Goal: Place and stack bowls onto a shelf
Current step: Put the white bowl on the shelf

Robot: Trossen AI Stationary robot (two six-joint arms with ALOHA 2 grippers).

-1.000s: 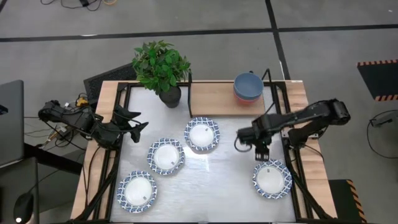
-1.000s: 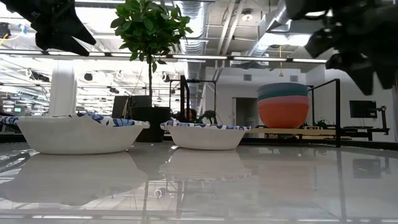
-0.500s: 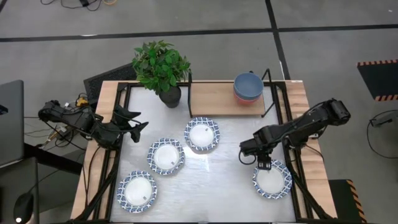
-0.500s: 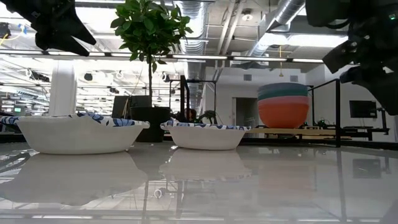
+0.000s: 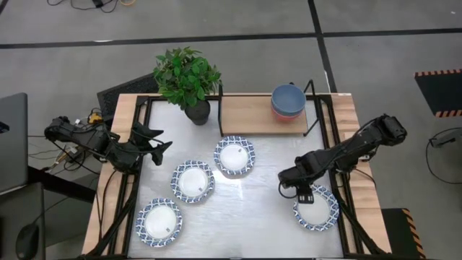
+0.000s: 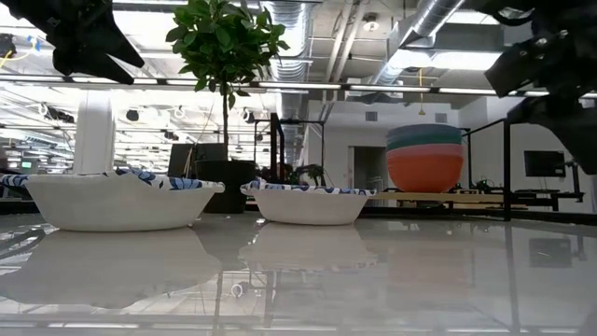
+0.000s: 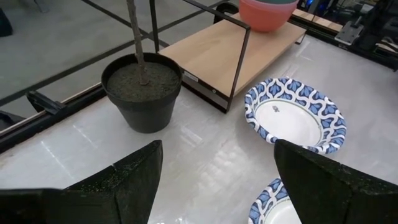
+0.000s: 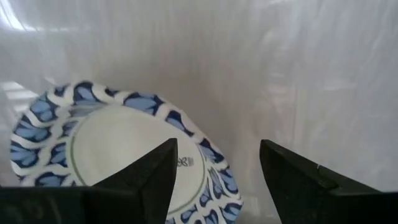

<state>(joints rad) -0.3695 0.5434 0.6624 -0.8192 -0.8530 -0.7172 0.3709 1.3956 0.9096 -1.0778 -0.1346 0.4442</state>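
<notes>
Several white bowls with blue patterned rims rest on the shiny tabletop: one at the near right (image 5: 315,208), one in the middle (image 5: 234,155), two toward the near left (image 5: 193,180) (image 5: 159,222). A stack of bowls, slate blue on top of pink (image 5: 288,101), stands on the right end of the wooden shelf (image 5: 253,113). My right gripper (image 5: 299,191) is open over the far-left rim of the near-right bowl; in the right wrist view its fingers (image 8: 217,180) stand on either side of that rim (image 8: 202,152), without visible touch. My left gripper (image 5: 155,141) waits open at the table's left edge.
A potted plant (image 5: 188,79) in a dark pot (image 7: 142,90) stands at the shelf's left end. Black metal frame bars (image 5: 333,155) run along the table's left and right sides. Bare tabletop (image 5: 253,209) lies between the near-left and near-right bowls.
My right gripper has moved toward the table's near edge, from the open tabletop in front of the shelf to the far-left rim of the near-right bowl. The bowls have stayed where they were.
</notes>
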